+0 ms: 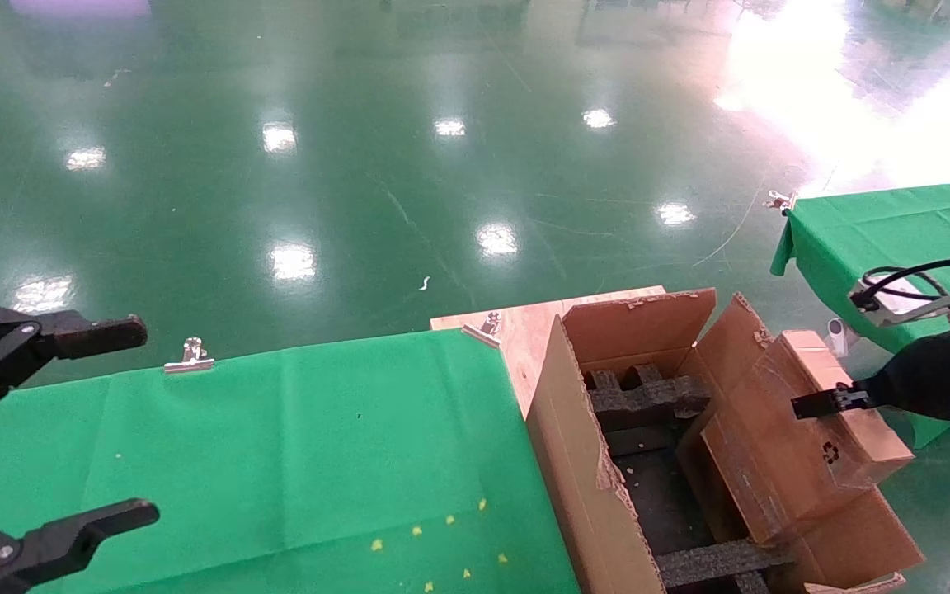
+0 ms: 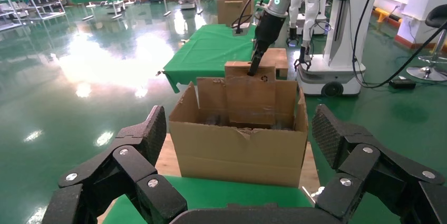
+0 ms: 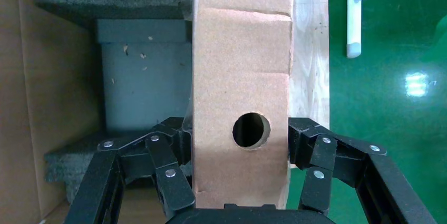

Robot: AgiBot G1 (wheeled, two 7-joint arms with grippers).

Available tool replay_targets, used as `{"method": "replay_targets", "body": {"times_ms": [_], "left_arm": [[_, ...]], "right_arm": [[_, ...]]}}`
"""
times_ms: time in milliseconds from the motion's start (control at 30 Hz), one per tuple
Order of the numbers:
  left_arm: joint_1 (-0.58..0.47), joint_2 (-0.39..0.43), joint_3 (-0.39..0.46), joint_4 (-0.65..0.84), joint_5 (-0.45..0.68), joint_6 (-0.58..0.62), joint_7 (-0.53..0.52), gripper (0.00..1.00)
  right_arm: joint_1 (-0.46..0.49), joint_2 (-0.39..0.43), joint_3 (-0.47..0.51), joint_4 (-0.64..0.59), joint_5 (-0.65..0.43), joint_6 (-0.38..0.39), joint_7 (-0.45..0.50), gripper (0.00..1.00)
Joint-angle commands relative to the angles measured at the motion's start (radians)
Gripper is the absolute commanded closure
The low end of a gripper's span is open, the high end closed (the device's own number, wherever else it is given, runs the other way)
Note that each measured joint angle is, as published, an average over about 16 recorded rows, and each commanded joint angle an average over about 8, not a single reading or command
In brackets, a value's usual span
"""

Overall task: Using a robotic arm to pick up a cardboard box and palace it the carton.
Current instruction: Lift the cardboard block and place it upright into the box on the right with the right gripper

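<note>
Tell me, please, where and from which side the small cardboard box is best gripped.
Grip the cardboard box across its thin dimension, near the end edge with the round hole, coming in end-on at that edge. The two broad faces are flat and parallel there, so the right gripper can pinch them squarely, as it does now above the carton.

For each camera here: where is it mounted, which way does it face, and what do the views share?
Head: faces forward and down at the carton; left gripper idle, right gripper on the cardboard box.
Left wrist: between its open fingers, faces the carton and the right arm.
Right wrist: faces down the clamped cardboard box.
All share the box.
</note>
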State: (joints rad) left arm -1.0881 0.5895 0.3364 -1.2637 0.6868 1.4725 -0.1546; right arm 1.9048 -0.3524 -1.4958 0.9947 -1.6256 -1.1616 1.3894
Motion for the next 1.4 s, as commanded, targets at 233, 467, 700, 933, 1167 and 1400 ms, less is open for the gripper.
{"method": "replay_targets", "body": {"times_ms": [233,467,700,933,1167,1400], "left_arm": [[0.000,0.000,0.000,0.000,0.000,0.000,0.000,0.00],[0.000,0.000,0.000,0.000,0.000,0.000,0.000,0.00],[0.000,0.000,0.000,0.000,0.000,0.000,0.000,0.00],[0.000,0.000,0.000,0.000,0.000,0.000,0.000,0.00],[0.000,0.000,0.001,0.000,0.000,0.000,0.000,0.00],[0.000,0.000,0.001,0.000,0.000,0.000,0.000,0.00]], "right_arm": [[-0.060,-0.023,-0.020,0.029,-0.015,0.082,0.070,1.00],[-0.104,-0.044,-0.030,0.032,-0.020,0.150,0.081,1.00],[-0.104,-0.043,-0.024,0.040,-0.027,0.187,0.077,1.00],[-0.090,-0.048,-0.018,0.040,-0.041,0.199,0.070,1.00],[-0.087,-0.055,-0.016,0.045,-0.050,0.213,0.071,1.00],[-0.111,-0.061,-0.026,0.048,-0.057,0.233,0.076,1.00]]}}
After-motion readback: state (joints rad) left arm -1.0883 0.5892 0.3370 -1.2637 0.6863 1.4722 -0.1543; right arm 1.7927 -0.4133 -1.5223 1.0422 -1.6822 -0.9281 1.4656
